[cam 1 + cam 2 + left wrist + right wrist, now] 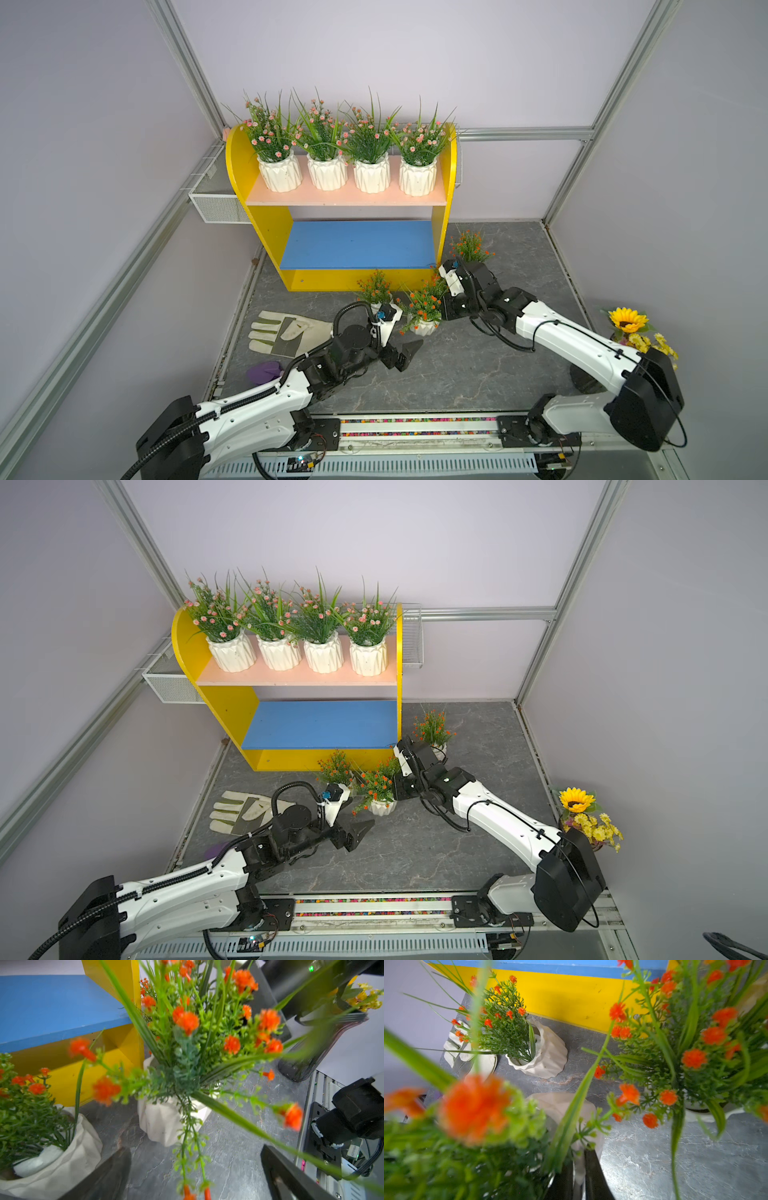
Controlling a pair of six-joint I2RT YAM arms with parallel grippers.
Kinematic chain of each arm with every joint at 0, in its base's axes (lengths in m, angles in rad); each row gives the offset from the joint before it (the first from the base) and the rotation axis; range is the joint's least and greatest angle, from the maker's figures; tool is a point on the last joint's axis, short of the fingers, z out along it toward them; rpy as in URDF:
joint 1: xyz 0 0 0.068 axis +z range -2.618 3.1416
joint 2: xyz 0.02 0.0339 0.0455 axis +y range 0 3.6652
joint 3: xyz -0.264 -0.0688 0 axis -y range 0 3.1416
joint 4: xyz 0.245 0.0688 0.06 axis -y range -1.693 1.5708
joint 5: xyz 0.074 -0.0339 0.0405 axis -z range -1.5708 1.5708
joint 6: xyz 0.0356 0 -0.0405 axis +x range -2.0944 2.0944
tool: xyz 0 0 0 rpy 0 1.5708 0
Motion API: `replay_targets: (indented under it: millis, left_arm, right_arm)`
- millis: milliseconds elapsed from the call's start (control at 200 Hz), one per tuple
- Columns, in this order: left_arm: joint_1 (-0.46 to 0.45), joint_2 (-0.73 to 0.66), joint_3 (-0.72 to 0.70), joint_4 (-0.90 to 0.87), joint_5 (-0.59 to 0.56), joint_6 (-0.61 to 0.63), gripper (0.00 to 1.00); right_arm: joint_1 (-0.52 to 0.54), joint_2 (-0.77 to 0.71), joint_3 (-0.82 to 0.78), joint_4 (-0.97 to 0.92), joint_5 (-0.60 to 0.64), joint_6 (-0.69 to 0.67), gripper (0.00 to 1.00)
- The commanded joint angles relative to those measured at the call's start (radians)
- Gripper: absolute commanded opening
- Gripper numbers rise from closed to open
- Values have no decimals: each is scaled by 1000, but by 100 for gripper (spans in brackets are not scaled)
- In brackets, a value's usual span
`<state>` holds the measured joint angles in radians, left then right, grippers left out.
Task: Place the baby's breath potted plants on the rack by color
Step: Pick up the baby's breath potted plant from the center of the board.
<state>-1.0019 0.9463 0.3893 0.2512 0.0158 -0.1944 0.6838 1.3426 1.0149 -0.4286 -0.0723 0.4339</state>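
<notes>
The rack (pixel 266 232) (pixel 226 712) carries the pink-flowered baby's breath potted plants (pixel 328 170) in a row on its pink upper board; nothing stands on its blue lower board (pixel 357 245). Orange-flowered plants stand on the floor: one right of the rack (pixel 469 247), one at its front (pixel 376 289), one at its right front corner (pixel 435 280), and one further forward (pixel 424 307). My right gripper (pixel 579 1176) (pixel 445 309) is shut on the rim of that forward pot (pixel 560 1109). Just in front of the same pot (pixel 166 1122), my left gripper (pixel 195 1180) (pixel 409 355) is open and holds nothing.
A work glove (pixel 286 332) and a purple object (pixel 264 372) lie left of my left arm. A sunflower bouquet in a dark vase (pixel 631 328) stands at the right edge. White wire baskets (pixel 216 203) hang behind the rack. The arm rail (pixel 415 428) runs along the front.
</notes>
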Motion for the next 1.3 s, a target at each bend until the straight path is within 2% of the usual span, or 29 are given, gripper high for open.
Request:
replay_targets:
  millis: [0, 555, 1295]
  left_arm:
    - [-4, 5, -27, 36, -17, -19, 100]
    - [-7, 137, 36, 131, -23, 17, 100]
    - [-9, 145, 18, 211, -75, 45, 100]
  right_arm:
    - [-4, -50, 13, 68, -32, 17, 11]
    - [49, -10, 9, 91, -76, 37, 11]
    - [102, 6, -6, 134, -153, 70, 10]
